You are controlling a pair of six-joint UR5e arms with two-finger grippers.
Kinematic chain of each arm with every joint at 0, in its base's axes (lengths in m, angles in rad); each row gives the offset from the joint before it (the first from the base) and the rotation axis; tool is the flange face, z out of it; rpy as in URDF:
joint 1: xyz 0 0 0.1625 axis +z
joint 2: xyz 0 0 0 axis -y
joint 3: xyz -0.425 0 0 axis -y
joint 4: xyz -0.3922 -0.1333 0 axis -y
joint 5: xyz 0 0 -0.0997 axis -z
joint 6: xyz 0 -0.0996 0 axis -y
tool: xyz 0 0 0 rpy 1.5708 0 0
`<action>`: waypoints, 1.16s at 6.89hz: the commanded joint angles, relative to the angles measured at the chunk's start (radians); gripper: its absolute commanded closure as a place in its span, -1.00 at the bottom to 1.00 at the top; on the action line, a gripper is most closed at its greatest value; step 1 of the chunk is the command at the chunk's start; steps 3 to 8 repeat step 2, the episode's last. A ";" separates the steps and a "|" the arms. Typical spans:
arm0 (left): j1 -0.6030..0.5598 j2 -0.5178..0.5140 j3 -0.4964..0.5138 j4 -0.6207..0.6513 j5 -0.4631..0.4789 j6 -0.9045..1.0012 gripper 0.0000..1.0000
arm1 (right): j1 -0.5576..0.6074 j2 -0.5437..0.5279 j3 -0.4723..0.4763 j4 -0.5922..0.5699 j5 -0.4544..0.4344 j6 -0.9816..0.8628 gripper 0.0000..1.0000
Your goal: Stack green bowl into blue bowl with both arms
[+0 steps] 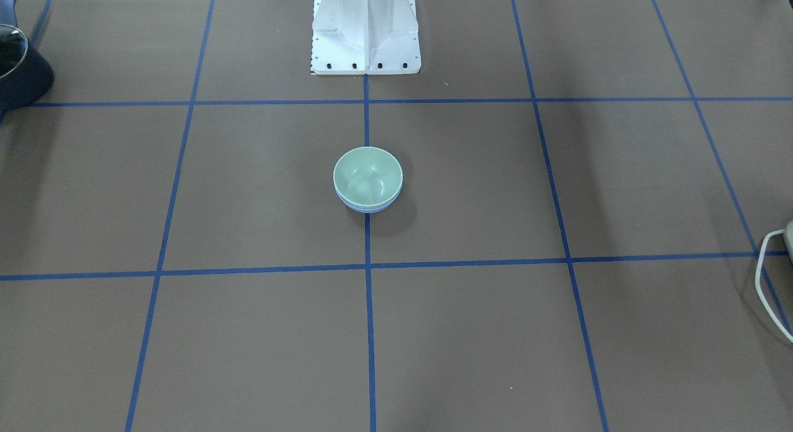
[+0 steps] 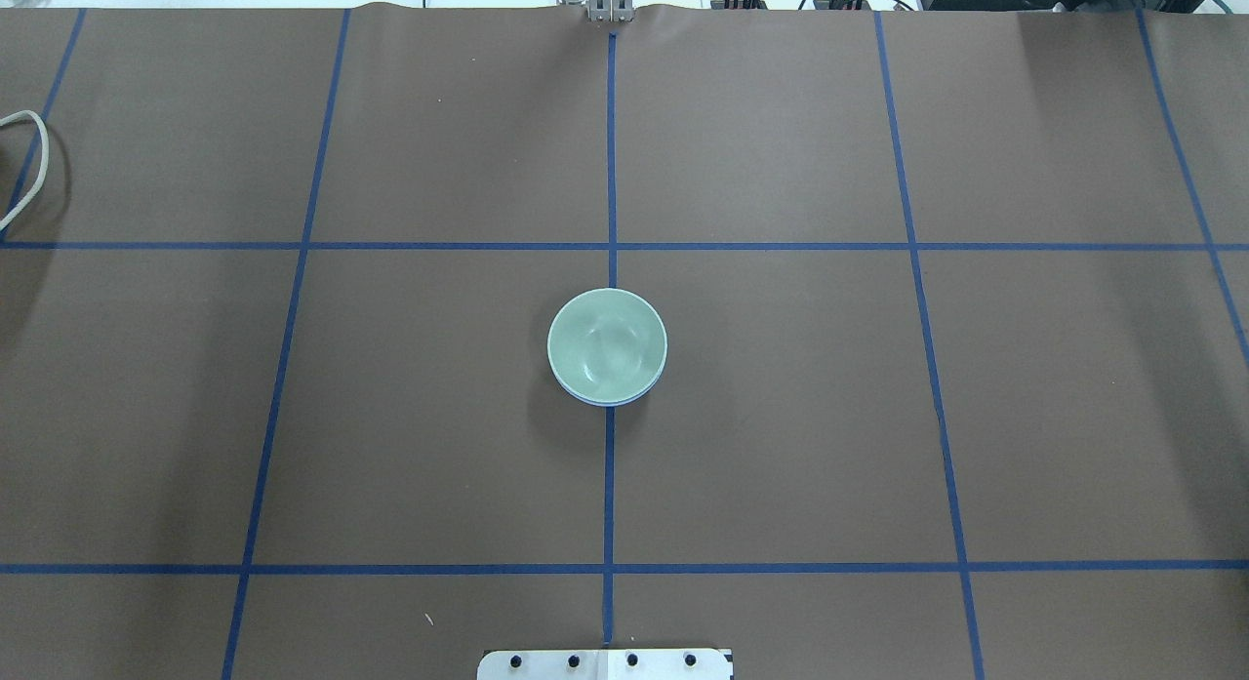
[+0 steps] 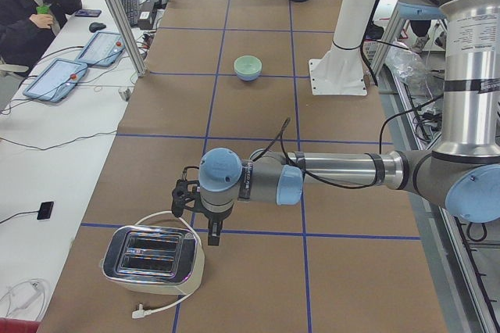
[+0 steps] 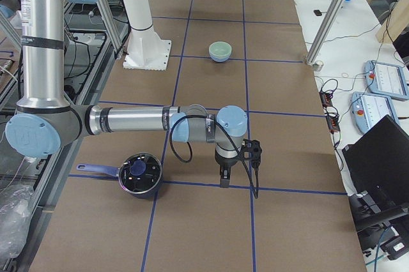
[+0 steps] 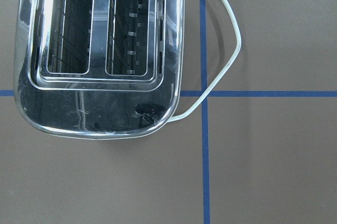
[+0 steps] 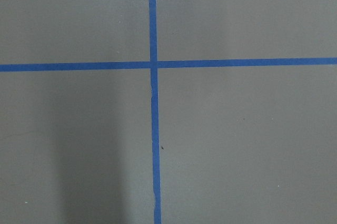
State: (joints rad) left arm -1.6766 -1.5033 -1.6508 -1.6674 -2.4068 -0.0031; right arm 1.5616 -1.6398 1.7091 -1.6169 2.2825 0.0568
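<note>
Left wrist-mounted view: no fingers in shot. A chrome toaster (image 5: 100, 50) lies below and beside the jaws, its white cord (image 5: 226, 50) looping off to one side. In the exterior left view the left gripper (image 3: 212, 231) hangs pointing down, just above and beside that toaster. Whether its jaws stand apart or together, I cannot tell from there.

Right wrist-mounted view: only bare brown table (image 6: 237, 140) and a blue tape cross (image 6: 153, 64) beneath the jaws. The exterior right view has the right gripper (image 4: 223, 179) pointing down, with a lidded dark pot (image 4: 139, 173) near it. Jaw state again cannot be told.

Well apart from both sets of jaws, roughly midway between them: the green bowl (image 1: 367, 176) sits upright inside the blue bowl (image 1: 369, 208), which shows only as a thin rim underneath. The nest looks level, possibly a shade off-centre.

Judgement: the stacking is done. Nothing is held as far as the views show, and no step appears left.

Writing: faint marks on the toaster top and print on the left arm (image 3: 469, 36), both too small to read. No brand legible.
</note>
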 commanded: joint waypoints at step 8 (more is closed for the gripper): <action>0.000 0.000 -0.001 0.000 0.000 0.000 -0.97 | 0.000 0.000 0.000 0.000 0.000 0.000 -1.00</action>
